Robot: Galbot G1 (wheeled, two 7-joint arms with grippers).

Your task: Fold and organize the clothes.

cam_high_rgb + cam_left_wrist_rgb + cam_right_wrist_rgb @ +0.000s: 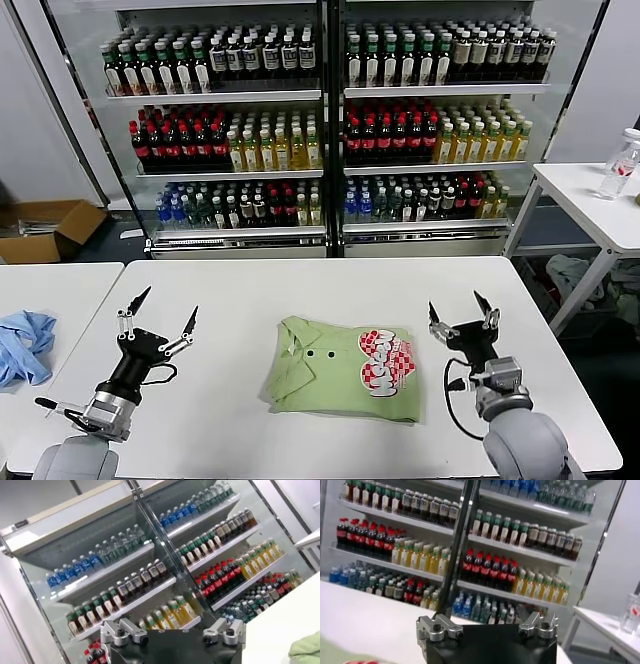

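The light green polo shirt (pixel 340 368) lies folded into a compact rectangle on the white table (pixel 300 290), collar and dark buttons to the left, red-and-white checkered print to the right. My left gripper (pixel 160 308) is open, raised above the table left of the shirt, fingers pointing forward. My right gripper (pixel 460 310) is open, raised just right of the shirt, fingers forward. Both are empty and apart from the shirt. A corner of the green shirt (pixel 306 649) shows in the left wrist view, and an edge of it (pixel 335 652) in the right wrist view.
A small light blue cloth (pixel 22 345) lies on the adjoining table at the left. A glass-door cooler (pixel 325 120) full of bottles stands behind the table. A second white table (pixel 600 205) with a bottle is at the right. A cardboard box (pixel 45 228) sits on the floor.
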